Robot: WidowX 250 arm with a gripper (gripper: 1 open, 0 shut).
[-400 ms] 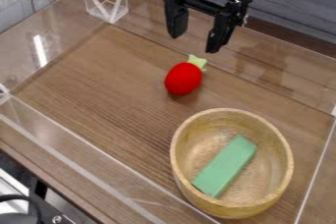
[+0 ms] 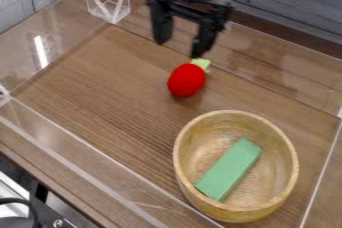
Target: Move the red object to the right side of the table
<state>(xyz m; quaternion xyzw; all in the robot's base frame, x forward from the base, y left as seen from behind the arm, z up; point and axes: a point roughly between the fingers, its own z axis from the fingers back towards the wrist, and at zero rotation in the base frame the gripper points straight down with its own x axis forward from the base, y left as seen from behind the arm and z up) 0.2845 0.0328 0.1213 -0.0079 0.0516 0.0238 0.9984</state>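
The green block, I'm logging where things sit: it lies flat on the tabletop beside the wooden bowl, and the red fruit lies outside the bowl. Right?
Not quite. The camera view shows the green block lying inside the wooden bowl, not on the tabletop beside it. The red fruit does lie outside the bowl.

Brown wood-grain table (image 2: pixel 107 87); on it, red object (image 2: pixel 187 79) and wooden bowl (image 2: pixel 201 142), apart
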